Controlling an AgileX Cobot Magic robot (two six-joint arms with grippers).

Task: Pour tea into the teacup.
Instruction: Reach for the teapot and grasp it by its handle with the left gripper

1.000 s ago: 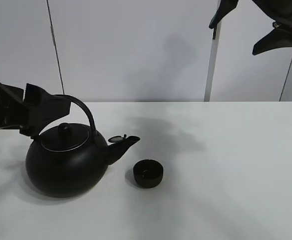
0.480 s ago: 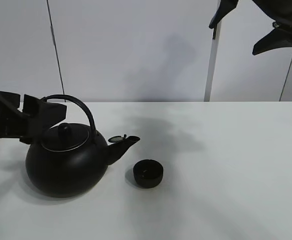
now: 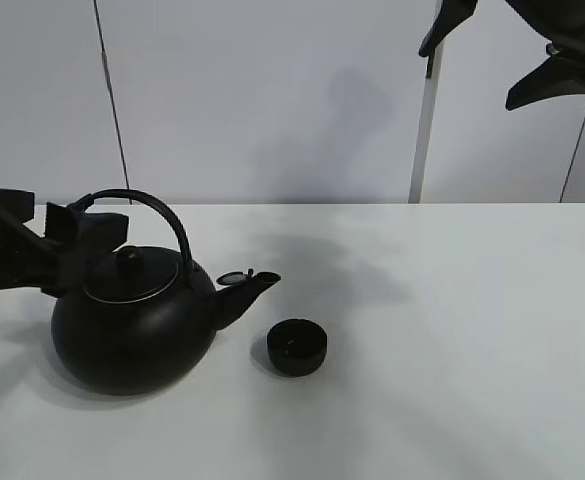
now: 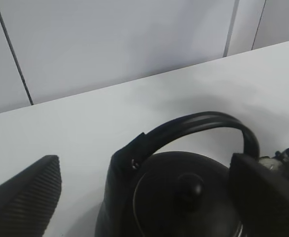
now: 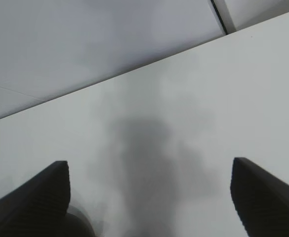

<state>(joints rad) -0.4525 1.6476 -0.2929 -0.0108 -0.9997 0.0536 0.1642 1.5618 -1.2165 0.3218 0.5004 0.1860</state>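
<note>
The big black kettle (image 3: 132,325) stands on the white table (image 3: 452,330) at the left, with its spout toward the teacup (image 3: 297,348). The teacup is small, low and black, and sits just right of the spout. My left gripper (image 3: 84,245) is open at the left end of the kettle's arched handle (image 3: 167,212) and does not hold it. In the left wrist view the handle (image 4: 198,123) and lid knob (image 4: 189,183) lie ahead between the open left gripper's (image 4: 144,159) fingers. My right gripper (image 3: 469,75) is open and empty, high at the upper right.
A grey wall (image 3: 272,100) with vertical seams backs the table. The right wrist view shows the wall, the white table (image 5: 184,98) and a shadow beneath the open right gripper (image 5: 149,163).
My left gripper has come down a little at the kettle handle. The kettle, teacup and right arm have not moved.
</note>
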